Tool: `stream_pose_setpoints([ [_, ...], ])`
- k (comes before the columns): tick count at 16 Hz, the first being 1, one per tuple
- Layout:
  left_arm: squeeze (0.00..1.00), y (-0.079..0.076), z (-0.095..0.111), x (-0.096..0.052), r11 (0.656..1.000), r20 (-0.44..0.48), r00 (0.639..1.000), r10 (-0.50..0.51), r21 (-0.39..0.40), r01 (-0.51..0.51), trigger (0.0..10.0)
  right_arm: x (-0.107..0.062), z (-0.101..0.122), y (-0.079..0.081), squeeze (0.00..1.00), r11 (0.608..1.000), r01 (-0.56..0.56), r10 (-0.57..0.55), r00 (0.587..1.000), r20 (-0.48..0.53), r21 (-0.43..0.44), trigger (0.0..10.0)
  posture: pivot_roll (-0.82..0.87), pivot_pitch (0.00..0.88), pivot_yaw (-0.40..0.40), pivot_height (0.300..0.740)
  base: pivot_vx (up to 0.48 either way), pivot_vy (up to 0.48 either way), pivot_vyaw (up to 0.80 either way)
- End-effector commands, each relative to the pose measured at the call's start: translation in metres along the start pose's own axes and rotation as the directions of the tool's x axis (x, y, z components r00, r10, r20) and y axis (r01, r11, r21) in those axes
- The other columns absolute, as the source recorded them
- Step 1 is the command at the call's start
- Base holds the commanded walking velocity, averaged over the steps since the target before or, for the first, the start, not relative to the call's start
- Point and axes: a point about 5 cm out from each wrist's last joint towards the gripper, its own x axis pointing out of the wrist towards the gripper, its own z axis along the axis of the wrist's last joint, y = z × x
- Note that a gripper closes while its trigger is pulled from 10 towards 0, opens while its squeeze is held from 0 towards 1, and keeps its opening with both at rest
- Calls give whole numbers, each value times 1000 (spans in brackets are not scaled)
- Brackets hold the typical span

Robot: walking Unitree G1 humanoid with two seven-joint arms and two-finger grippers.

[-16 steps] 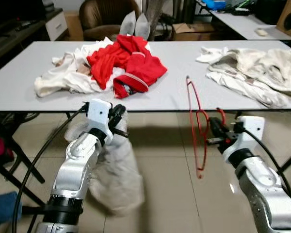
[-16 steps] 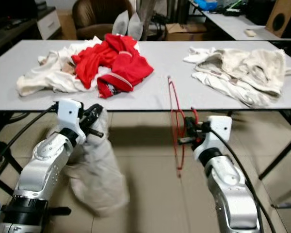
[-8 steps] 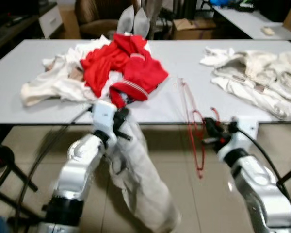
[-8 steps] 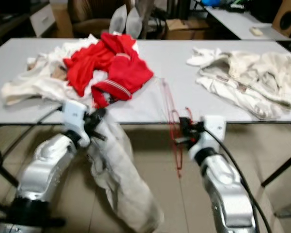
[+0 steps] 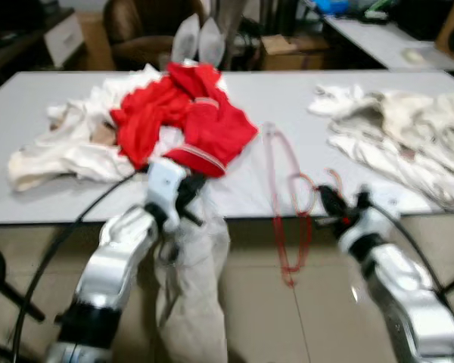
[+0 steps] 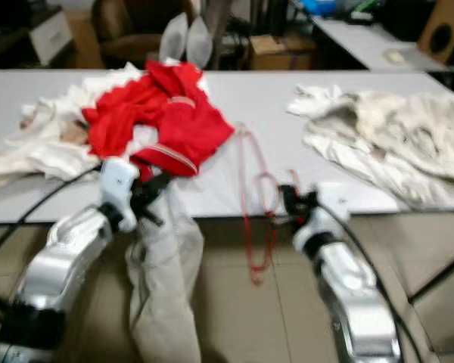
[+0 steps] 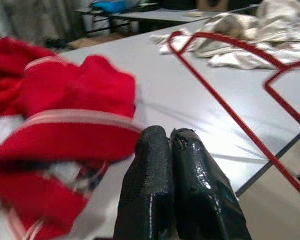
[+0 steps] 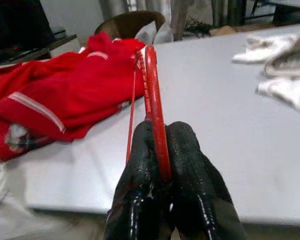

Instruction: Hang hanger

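right wrist view: right claw (image 8: 160, 165) pinches red hanger (image 8: 152, 95); head left view: left claw (image 7: 172, 150) clamps blurred garment (image 5: 189, 302).

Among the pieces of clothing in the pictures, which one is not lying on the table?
The pale grey-white garment held by the left hand: it hangs below the table edge toward the floor. The red garment and the cream garment both lie on the table.
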Motion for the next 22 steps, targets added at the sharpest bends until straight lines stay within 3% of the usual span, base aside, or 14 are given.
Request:
stream_pose_setpoints([
  [1,0,14,16,-3,999,55,998,19,40,-21,10000,2,5,6,0,1000,-23,23,999,22,-5,10000,-137,0,-1,740,311,0,0],
  [3,0,20,27,-2,999,83,996,-26,44,22,10000,2,6,4,0,1000,-21,21,999,25,-7,10000,-139,0,4,740,304,0,0],
  [6,0,14,34,-2,985,83,983,-166,66,161,10000,-1,4,-1,0,1000,-4,4,1000,21,-14,10000,-140,0,7,740,305,0,0],
  [9,0,17,41,2,983,108,978,-180,60,174,10000,-2,8,-5,0,999,-12,13,999,32,-34,10000,-142,0,11,740,312,0,0],
  [13,0,23,64,7,986,219,962,-166,3,169,10000,-10,31,-37,0,995,-44,51,995,90,-86,10000,-143,0,6,740,320,0,0],
  [14,0,24,79,9,982,281,943,-177,-16,189,10000,-13,39,-46,0,991,-66,78,992,102,-112,10000,-140,0,-1,740,326,0,0],
  [15,0,20,108,15,958,376,891,-253,-28,284,10000,-13,43,-56,0,987,-72,85,992,91,-146,10000,-130,0,-14,740,0,0,0],
  [16,0,19,111,16,953,386,882,-269,-25,302,10000,-13,43,-57,0,986,-71,85,992,88,-150,10000,-130,0,-14,740,0,0,0],
  [17,0,-6,115,18,830,294,781,-551,99,549,10000,-11,41,-61,0,986,-65,77,994,75,-153,10000,-123,0,-21,740,0,0,0],
  [18,0,-18,113,20,740,211,709,-673,160,654,10000,-10,40,-62,0,987,-61,72,995,70,-149,10000,-122,0,-21,740,0,0,0],
  [19,0,-23,113,22,697,167,677,-717,180,694,10000,-9,39,-62,0,987,-59,70,995,67,-148,10000,-122,0,-21,740,0,0,0],
  [20,0,-29,128,33,633,158,613,-774,225,741,10000,-9,37,-61,0,987,-65,74,995,60,-145,10000,-125,0,-11,740,0,0,0],
  [21,0,-27,154,48,646,223,606,-763,241,724,10000,-10,35,-60,0,988,-66,74,996,56,-142,10000,-131,0,0,740,0,0,0],
  [22,0,-14,189,64,732,332,655,-679,228,642,10000,-12,34,-60,0,989,-52,60,997,56,-135,10000,-131,0,0,740,0,0,0],
])
